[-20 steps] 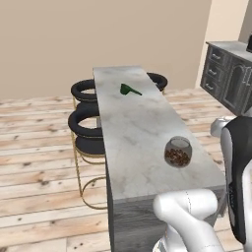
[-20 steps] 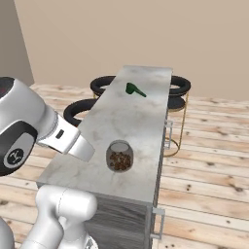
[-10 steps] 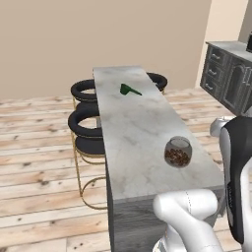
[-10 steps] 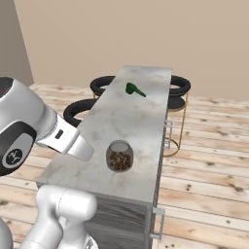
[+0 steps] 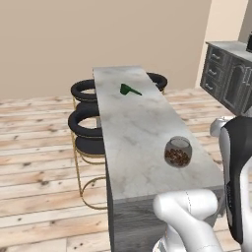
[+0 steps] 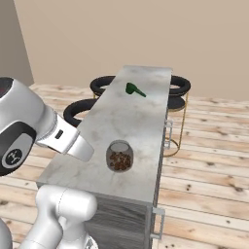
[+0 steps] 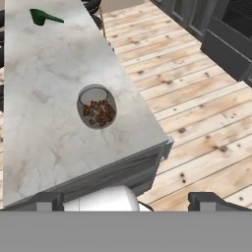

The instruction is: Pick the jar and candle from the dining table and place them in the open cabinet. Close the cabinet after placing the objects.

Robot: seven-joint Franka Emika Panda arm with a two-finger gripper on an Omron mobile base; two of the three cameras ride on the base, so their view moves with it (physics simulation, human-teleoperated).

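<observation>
The jar [image 5: 177, 151] [image 6: 119, 155] [image 7: 97, 107], clear glass with brown pieces inside, stands upright near the close end of the dining table [image 5: 133, 123] [image 6: 126, 112] [image 7: 44, 64]. My gripper [image 7: 128, 202] hovers above and short of that end, looking down at the jar. Its fingertips [image 7: 49, 201] stand wide apart, open, with nothing between them. The candle is out of view.
A small green object [image 5: 129, 89] [image 6: 134, 89] [image 7: 43, 17] lies at the table's far end. Black round stools [image 5: 87, 123] [image 6: 181, 85] flank the table. Dark base cabinets [image 5: 226, 74] [image 7: 216, 29] stand off to the right across wooden floor.
</observation>
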